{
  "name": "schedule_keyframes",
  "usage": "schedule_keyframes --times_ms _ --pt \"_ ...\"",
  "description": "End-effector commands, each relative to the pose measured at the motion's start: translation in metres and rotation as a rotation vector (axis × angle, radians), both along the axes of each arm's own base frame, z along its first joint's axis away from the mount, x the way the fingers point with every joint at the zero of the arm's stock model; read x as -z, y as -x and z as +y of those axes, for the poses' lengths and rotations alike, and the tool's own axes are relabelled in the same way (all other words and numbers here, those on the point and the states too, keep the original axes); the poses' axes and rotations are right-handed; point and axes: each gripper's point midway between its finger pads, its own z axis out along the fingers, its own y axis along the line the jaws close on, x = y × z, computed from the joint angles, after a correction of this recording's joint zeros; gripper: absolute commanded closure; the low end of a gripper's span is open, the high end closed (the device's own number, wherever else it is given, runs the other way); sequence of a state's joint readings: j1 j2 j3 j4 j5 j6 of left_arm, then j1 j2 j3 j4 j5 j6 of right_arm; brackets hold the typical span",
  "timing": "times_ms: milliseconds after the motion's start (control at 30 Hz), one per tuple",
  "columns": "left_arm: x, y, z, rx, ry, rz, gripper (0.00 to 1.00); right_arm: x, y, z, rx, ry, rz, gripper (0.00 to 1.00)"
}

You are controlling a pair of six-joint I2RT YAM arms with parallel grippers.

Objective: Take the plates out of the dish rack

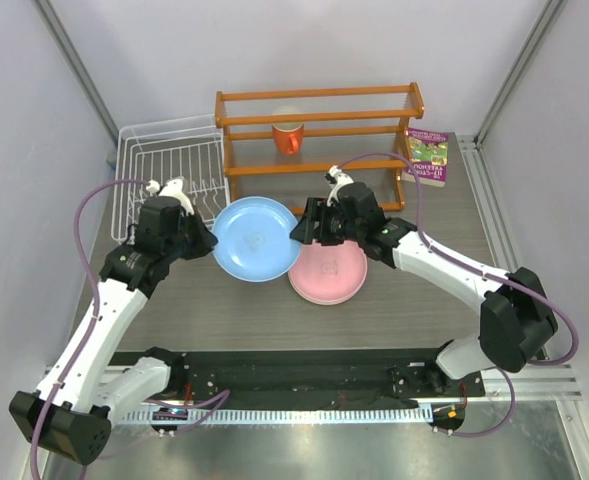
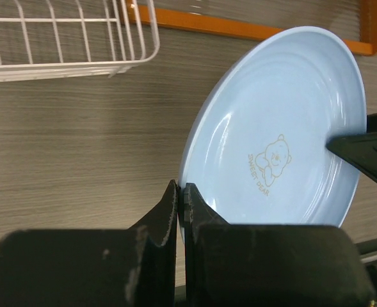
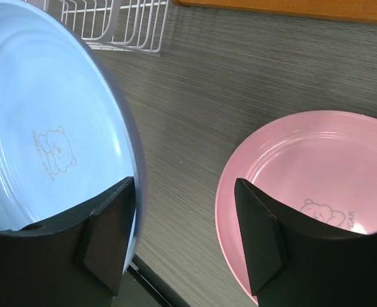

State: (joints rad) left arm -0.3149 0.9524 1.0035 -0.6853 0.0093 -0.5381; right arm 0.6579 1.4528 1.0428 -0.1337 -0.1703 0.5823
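The light blue plate (image 1: 256, 238) is held tilted above the table, in front of the white dish rack (image 1: 169, 178). My left gripper (image 1: 212, 240) is shut on its left rim; the left wrist view shows the jaws (image 2: 180, 192) pinching the edge of the plate (image 2: 278, 128). My right gripper (image 1: 300, 232) is open at the plate's right rim; in the right wrist view (image 3: 183, 188) the blue plate's (image 3: 41, 128) rim sits between the jaws, close against the left finger. The pink plate (image 1: 330, 272) lies flat on the table under the right gripper. The yellow-orange and lilac plates are out of view.
An orange wooden shelf frame (image 1: 319, 125) holding an orange mug (image 1: 288, 136) stands behind the plates. A book (image 1: 427, 156) lies at the back right. The rack holds no plates that I can see.
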Motion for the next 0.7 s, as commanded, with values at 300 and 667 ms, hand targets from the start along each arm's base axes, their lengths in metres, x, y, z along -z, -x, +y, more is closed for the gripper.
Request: schedule_keyframes --times_ms 300,667 --pt "-0.009 -0.015 -0.033 0.047 0.045 -0.071 0.93 -0.008 -0.003 0.003 0.020 -0.020 -0.046 0.92" --pt "0.006 -0.020 -0.007 -0.047 -0.071 -0.085 0.06 -0.003 -0.001 -0.095 0.298 0.232 -0.079 0.94"
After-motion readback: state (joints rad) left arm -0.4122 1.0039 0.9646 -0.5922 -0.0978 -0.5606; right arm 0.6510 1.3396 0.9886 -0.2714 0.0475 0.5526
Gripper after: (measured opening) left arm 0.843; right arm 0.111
